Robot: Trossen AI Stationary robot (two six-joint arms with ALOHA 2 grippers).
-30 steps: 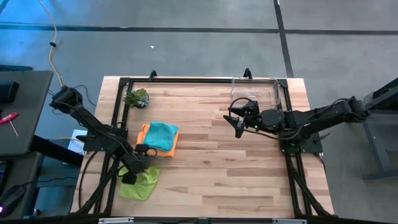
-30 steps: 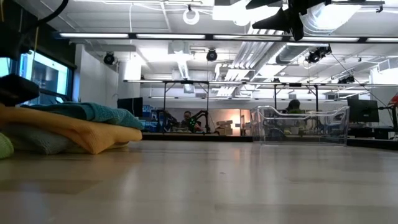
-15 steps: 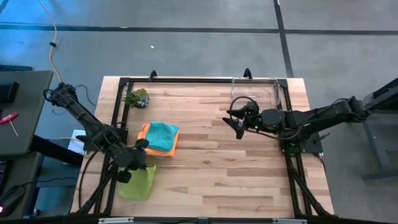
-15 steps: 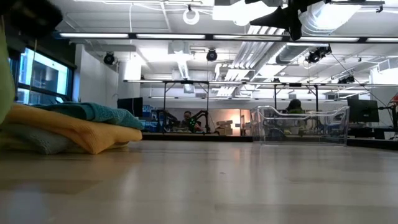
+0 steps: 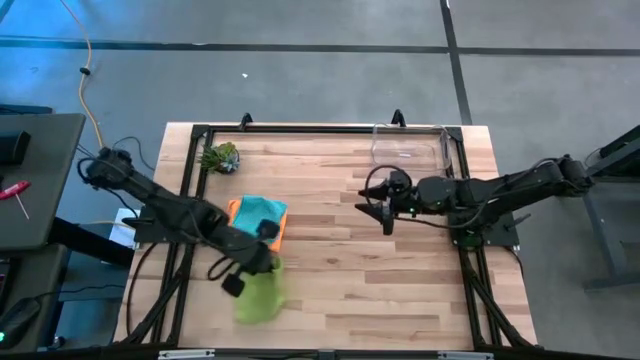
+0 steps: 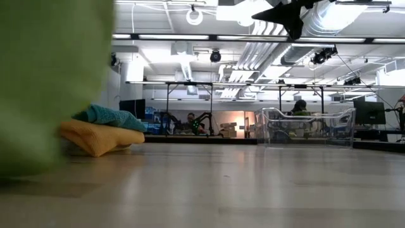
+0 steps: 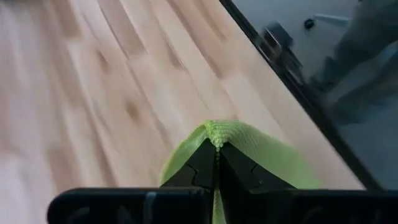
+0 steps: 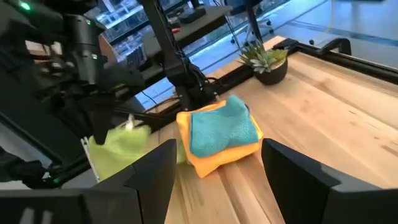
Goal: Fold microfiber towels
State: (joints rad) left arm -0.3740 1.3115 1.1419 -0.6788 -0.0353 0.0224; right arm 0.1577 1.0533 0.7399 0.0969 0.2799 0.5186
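A lime green towel [image 5: 260,296] hangs from my left gripper [image 5: 263,264], which is shut on it above the table's near left part. In the low view the same towel [image 6: 50,82] fills the left side. A folded teal towel [image 5: 262,212] lies on a folded orange towel [image 5: 236,214] just beyond it; the right wrist view also shows the teal towel [image 8: 221,129]. My right gripper [image 5: 386,208] hovers open and holding nothing over the middle right of the table, its fingers [image 8: 155,171] pointing toward the stack. My left gripper pinches a bunched fold of the lime green towel [image 7: 216,132] between its two shut fingers [image 7: 200,167]; a small hump of cloth sticks out past the fingertips. The fingers slant down at it from the table's left. The towel hangs slack below them; I cannot tell whether its lower end touches the table.
A small spiky green plant [image 5: 220,157] stands at the far left. A clear plastic bin [image 5: 412,146] sits at the far right, and also shows in the low view [image 6: 307,126]. A black frame [image 5: 320,128] runs along the table's edges. Bare wood lies between the two arms.
My left gripper, shut on the lime green towel, has risen and swung toward the table's right, rolling as it went. The towel, which lay flat at the near left, has been lifted and now hangs bunched below the fingers. My right wrist has turned slightly.
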